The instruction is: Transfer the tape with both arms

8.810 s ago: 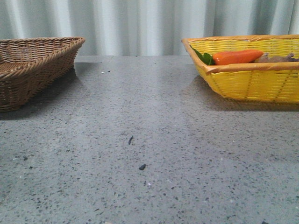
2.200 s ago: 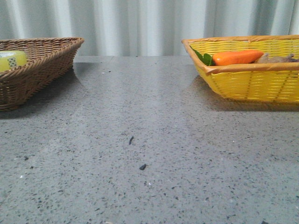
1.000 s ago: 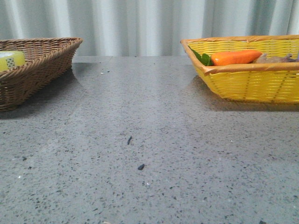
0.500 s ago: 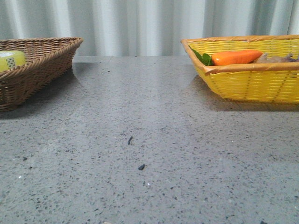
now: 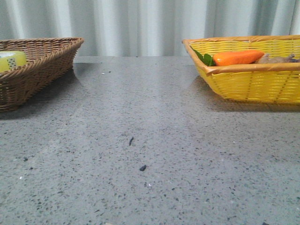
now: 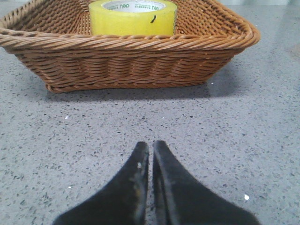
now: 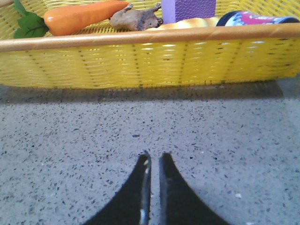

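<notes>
The tape (image 5: 11,60), a yellow-green roll with a whitish face and green letters, lies inside the brown wicker basket (image 5: 44,65) at the far left. It also shows in the left wrist view (image 6: 133,18), inside that basket (image 6: 126,61). My left gripper (image 6: 150,146) is shut and empty, low over the table, a short way from the basket. My right gripper (image 7: 153,157) is shut and empty, low over the table in front of the yellow basket (image 7: 140,58). Neither gripper shows in the front view.
The yellow basket (image 5: 253,79) at the far right holds an orange carrot (image 5: 238,57) with green leaves, a brown lump (image 7: 136,18), a purple box (image 7: 188,9) and a printed can (image 7: 258,18). Grey speckled table (image 5: 150,154) lies between the baskets.
The tape appeared in the brown basket between 8.8 s and 2.2 s ago. Over the last second the view shook slightly; nothing else moved.
</notes>
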{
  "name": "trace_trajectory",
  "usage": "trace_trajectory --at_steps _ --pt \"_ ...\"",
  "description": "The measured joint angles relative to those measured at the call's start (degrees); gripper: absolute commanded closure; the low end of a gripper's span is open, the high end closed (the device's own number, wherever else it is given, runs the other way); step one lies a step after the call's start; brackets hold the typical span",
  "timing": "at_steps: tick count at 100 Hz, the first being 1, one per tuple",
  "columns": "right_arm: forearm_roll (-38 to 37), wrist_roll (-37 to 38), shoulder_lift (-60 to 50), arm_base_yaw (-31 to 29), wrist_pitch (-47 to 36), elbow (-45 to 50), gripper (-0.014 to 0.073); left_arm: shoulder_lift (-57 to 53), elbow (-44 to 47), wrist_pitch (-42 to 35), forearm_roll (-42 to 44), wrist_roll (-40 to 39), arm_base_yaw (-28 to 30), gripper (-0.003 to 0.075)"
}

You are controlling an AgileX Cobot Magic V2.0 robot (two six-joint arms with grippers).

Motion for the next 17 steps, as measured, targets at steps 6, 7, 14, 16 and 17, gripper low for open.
trace_trajectory --at_steps 6,7,14,16,17 --pt "0.0 0.0 0.0 0.0 0.0 -0.1 0.0635 0.0 0.0 0.0 0.0 0.0 0.0 0.0741" --pt "0.0 0.0 0.0 0.0 0.0 -0.1 0.0635 0.0 0.0 0.0 0.0 0.0 0.0 0.0741" --pt "0.0 0.0 0.0 0.0 0.0 -0.1 0.0635 0.0 0.0 0.0 0.0 0.0 0.0 0.0741" --pt "0.0 0.0 0.0 0.0 0.0 -0.1 0.0635 0.0 0.0 0.0 0.0 0.0 0.0 0.0741" --pt "0.0 0.0 0.0 0.0 0.0 -0.1 0.0635 0.0 0.0 0.0 0.0 0.0 0.0 0.0741"
